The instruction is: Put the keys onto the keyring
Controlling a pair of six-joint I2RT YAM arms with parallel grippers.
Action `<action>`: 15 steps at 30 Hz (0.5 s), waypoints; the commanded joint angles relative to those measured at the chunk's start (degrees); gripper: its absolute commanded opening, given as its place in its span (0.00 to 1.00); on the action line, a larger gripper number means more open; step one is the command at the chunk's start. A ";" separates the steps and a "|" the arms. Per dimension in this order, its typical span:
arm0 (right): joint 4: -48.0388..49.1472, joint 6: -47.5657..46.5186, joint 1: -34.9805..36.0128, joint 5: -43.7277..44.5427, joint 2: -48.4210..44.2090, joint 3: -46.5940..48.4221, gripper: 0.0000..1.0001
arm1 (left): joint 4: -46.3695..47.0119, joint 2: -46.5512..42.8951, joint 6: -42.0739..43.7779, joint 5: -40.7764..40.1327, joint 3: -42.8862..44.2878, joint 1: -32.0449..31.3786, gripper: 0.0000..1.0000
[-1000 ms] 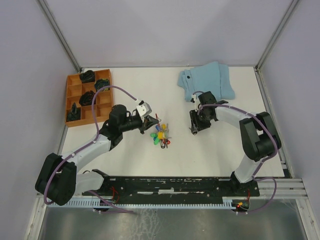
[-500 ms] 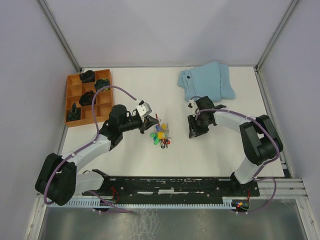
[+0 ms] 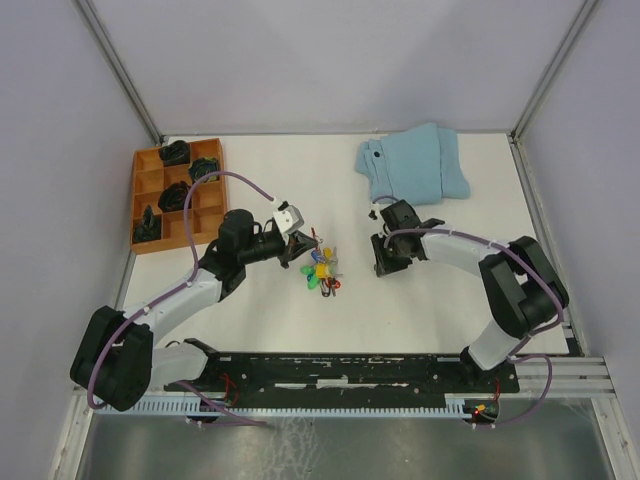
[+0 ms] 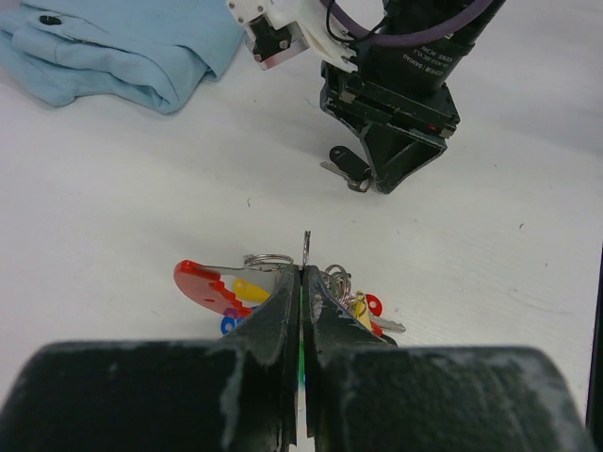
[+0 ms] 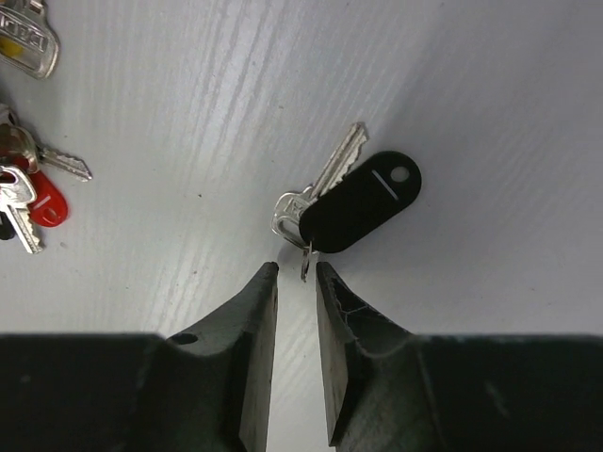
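The keys [image 3: 322, 272] lie in a bunch of blue, green, yellow and red heads mid-table. The red-and-grey keyring [image 4: 200, 281] curves at the left of the bunch in the left wrist view. My left gripper [image 3: 298, 248] is at the bunch's left edge. Its jaws [image 4: 303, 271] are shut on a thin metal ring of the bunch, which sticks up between the fingertips. My right gripper [image 3: 380, 265] stands to the right of the bunch. It is narrowly open [image 5: 297, 268], with a silver key on a black tag [image 5: 363, 200] just ahead. The small ring of that key sits between the fingertips.
An orange compartment tray [image 3: 150, 185] with dark lumps [image 3: 175, 153] stands at the back left. A folded light-blue cloth [image 3: 412, 165] lies at the back right. The cloth also shows in the left wrist view [image 4: 113, 47]. A red-headed key [image 5: 45, 205] lies left of my right gripper.
My right gripper has moved left and a little nearer, towards the key bunch. The left arm and the bunch have not moved.
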 commanded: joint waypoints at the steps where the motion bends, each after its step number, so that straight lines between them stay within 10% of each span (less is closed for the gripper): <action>1: 3.92 3.39 1.94 9.00 -5.06 -3.35 0.31 | 2.39 -1.17 2.64 0.58 0.65 -0.29 0.03; 15: 21.02 8.57 9.60 21.37 -10.87 -17.55 0.33 | 2.62 -1.07 2.40 0.79 0.65 -0.30 0.03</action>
